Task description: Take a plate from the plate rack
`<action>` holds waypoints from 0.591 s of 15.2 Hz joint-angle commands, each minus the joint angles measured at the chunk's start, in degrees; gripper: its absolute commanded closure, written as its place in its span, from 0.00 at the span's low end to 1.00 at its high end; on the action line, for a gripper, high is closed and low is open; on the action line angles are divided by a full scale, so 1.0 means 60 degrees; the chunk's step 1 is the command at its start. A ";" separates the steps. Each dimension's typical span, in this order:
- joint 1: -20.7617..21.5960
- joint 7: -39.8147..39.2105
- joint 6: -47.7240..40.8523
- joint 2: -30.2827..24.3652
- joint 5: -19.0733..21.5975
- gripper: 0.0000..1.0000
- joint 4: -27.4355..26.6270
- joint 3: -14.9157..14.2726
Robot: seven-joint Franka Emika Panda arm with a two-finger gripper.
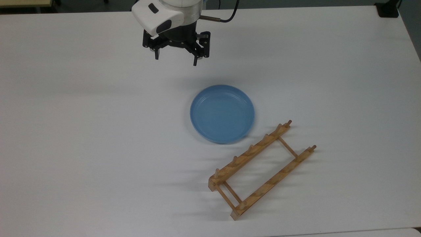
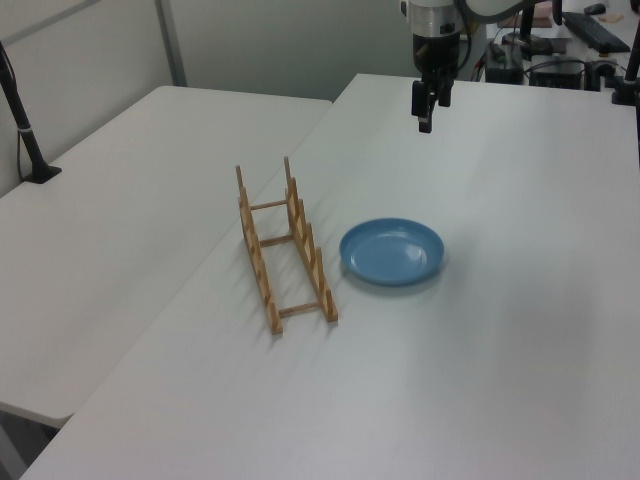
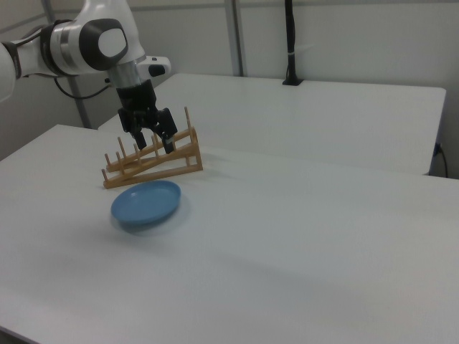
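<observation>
Lying flat on the white surface [image 1: 82,131], the plate [image 1: 222,113] sits just beside the empty plate rack [image 1: 260,169], toward the top view's upper left; farther that way, raised well apart, the gripper [image 1: 176,59] hangs, jaws open and holding nothing.

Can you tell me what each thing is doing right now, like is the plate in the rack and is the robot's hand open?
plate: lying flat on the table, out of the rack, nothing holding it.
plate rack: standing upright beside the plate, no plate in it.
gripper: up in the air, fingers open, holding nothing.
table: white, carrying the plate and the rack.
</observation>
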 commanded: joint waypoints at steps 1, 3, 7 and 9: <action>-0.0024 0.0119 -0.0149 -0.0230 0.0180 0.00 -0.0154 0.0037; -0.0096 0.0032 -0.0163 -0.0550 0.0194 0.00 -0.0140 0.0037; -0.0272 -0.0012 -0.0834 -0.1327 0.0546 0.00 -0.0183 0.0037; -0.0302 -0.0027 -0.1304 -0.1752 0.0561 0.00 -0.0242 0.0037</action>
